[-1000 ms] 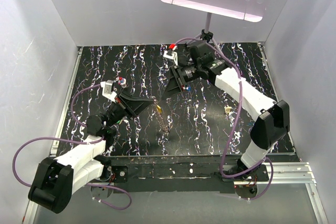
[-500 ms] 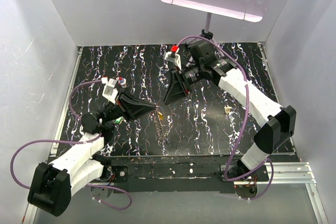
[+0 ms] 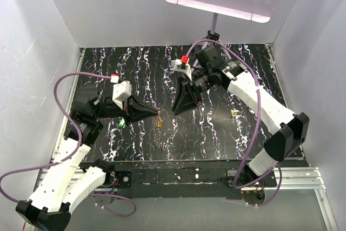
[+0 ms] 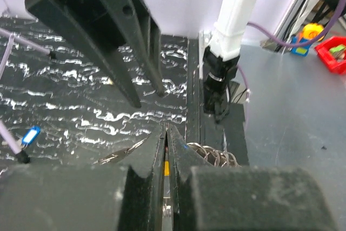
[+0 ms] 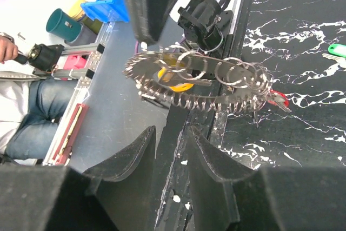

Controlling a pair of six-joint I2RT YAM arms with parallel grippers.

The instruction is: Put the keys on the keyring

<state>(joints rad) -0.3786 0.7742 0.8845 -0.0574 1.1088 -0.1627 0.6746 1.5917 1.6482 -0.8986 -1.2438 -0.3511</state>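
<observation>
Grey-tan metal with a saw-toothed rim, the keyring (image 5: 201,91) hangs above the desk (image 3: 216,133), just toward 7 o'clock of its centre. The left tool (image 4: 166,133) is pressed together on the ring's edge and carries it roughly upright. The right tool (image 5: 170,132) sits toward 1 o'clock of the ring with its fingers apart and nothing between them.

The ring looks stiff, thin and light, so a pinch on the flat rim should hold it. The teeth could snag a pad or let the ring pivot if pushed from one side. Small wire loops (image 5: 238,74) strung along it probably swing freely. The keys look tiny, light and slick. The coloured head is the broadest place to take hold and leaves the blade free to steer.

A yellow key (image 5: 174,78) shows near the ring's hole and a red key (image 5: 279,99) dangles at its far end. Whether either is truly threaded on is hard to tell. A green key (image 5: 339,50) lies on the desk toward 8 o'clock and a beige key (image 3: 234,113) toward 4 o'clock.

From above the ring is only a faint glint. The left wrist view hides most of it behind its own fingers. A small blue thing (image 4: 30,135), perhaps a key, sits at that view's edge.
</observation>
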